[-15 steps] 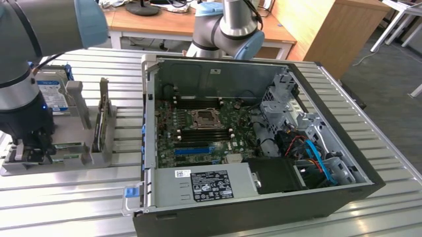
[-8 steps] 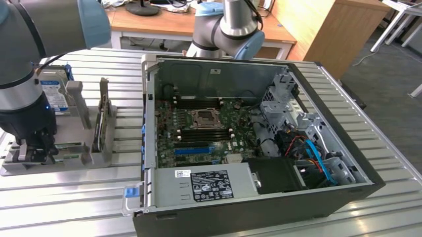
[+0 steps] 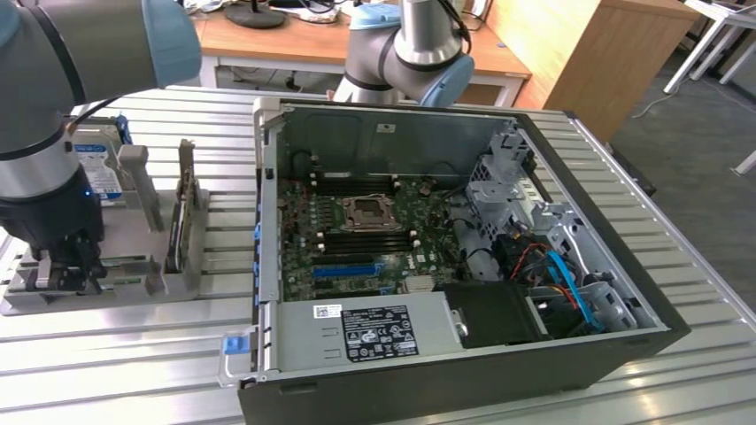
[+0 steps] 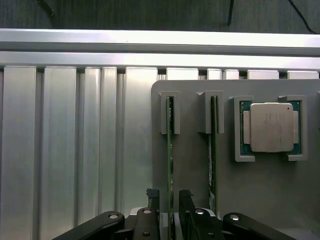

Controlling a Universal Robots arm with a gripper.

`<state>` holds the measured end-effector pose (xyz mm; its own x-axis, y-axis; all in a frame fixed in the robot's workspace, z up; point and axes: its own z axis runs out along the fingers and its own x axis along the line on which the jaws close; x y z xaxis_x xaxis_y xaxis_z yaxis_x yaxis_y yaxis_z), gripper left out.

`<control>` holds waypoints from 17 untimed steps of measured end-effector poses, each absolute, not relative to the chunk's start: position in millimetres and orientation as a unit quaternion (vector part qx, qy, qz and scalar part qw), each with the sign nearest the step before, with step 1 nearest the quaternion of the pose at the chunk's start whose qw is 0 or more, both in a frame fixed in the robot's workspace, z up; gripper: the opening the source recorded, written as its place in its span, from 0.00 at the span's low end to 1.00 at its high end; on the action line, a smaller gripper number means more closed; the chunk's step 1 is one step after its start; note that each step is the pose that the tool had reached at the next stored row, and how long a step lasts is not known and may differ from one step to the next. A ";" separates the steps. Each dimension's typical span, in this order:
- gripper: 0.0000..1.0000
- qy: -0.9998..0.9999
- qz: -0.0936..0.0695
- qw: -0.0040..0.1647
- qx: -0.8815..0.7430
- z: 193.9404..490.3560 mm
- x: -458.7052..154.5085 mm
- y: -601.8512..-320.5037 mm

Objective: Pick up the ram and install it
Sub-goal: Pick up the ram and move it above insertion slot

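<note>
The ram (image 4: 170, 145) is a thin green stick standing on edge in a slot of the grey holder (image 4: 192, 165). My gripper (image 4: 169, 199) is lowered over the middle of it, a dark finger on each side, with a small gap between each finger and the board. A second green stick (image 4: 213, 150) stands in the neighbouring slot. In the exterior view the gripper (image 3: 65, 270) reaches down into the grey holder (image 3: 177, 285) at that view's left, beside the open computer case (image 3: 390, 133). Black memory slots (image 3: 354, 232) lie beside the processor socket (image 3: 367, 211) on the motherboard.
A processor chip (image 4: 270, 127) sits in a pocket of the holder beside the sticks. A dark upright card (image 3: 183, 212) stands in the holder near the arm. A blue slot (image 3: 346, 265), cables (image 3: 555, 266) and a power supply (image 3: 372, 332) fill the case. The ribbed aluminium table (image 3: 661, 381) surrounds everything.
</note>
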<state>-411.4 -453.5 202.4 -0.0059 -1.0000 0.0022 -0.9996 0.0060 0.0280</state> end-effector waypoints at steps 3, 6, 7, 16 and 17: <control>0.30 -0.709 -0.009 0.011 0.705 202.3 -410.3 -453.5; 0.30 -0.709 -0.009 0.011 0.705 202.3 -410.1 -453.5; 0.30 -0.709 -0.009 0.011 0.705 202.3 -410.1 -453.5; 0.28 -0.709 -0.009 0.011 0.705 202.3 -410.1 -453.5; 0.28 -0.709 -0.009 0.011 0.705 202.3 -410.1 -453.5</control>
